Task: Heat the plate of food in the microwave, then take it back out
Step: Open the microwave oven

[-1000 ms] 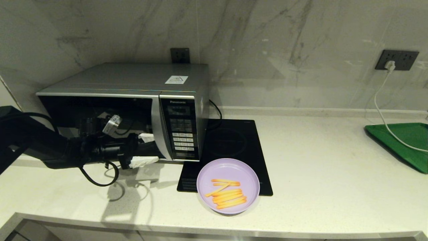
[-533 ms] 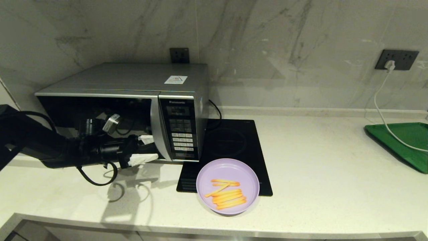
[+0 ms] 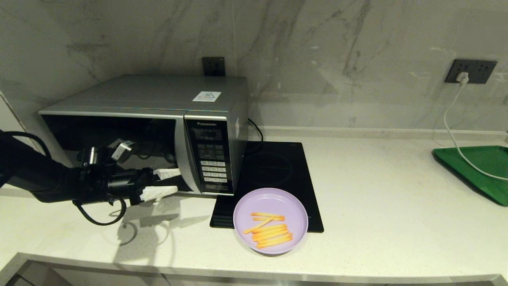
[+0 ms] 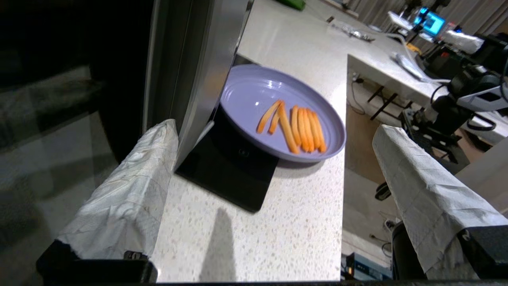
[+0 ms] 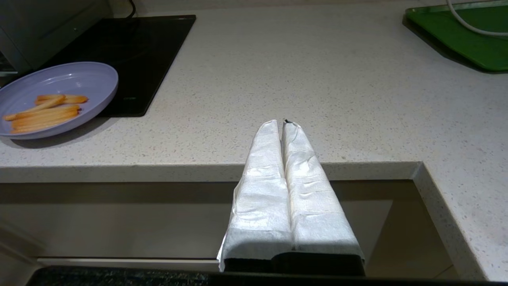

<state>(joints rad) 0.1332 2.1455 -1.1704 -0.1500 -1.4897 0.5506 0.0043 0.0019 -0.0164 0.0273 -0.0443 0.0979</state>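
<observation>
Microwave (image 3: 151, 119) is set at the back left of the pale stone counter (image 3: 377, 206), door shut, dark glass facing front; silver handle strip (image 3: 181, 155) runs between glass and button panel (image 3: 210, 159). Left gripper (image 3: 166, 182) is held level in front of the door, low, pointing twd the handle strip, w/ its white-wrapped fingers (image 4: 131, 190) spread wide and nothing gripped. In the left wrist view one finger is seen just beside the lower end of the strip; contact can't be told. The other finger (image 4: 420, 190) is seen out over the counter edge.

Plate of food (image 3: 270, 221) is placed near the front of the counter, just right of the microwave's front corner, partly overlapping the front edge of the black hob (image 3: 274, 167). Fries (image 3: 270, 230) are laid roughly parallel across the plate's front half.

Right gripper (image 5: 283, 125) is seen only in the right wrist view, parked raised and in front of the counter edge, fingers pressed together, empty.

Green tray (image 3: 482, 167) is set at far right, w/ a white cable (image 3: 452, 123) run across it from the wall socket (image 3: 470, 71).
</observation>
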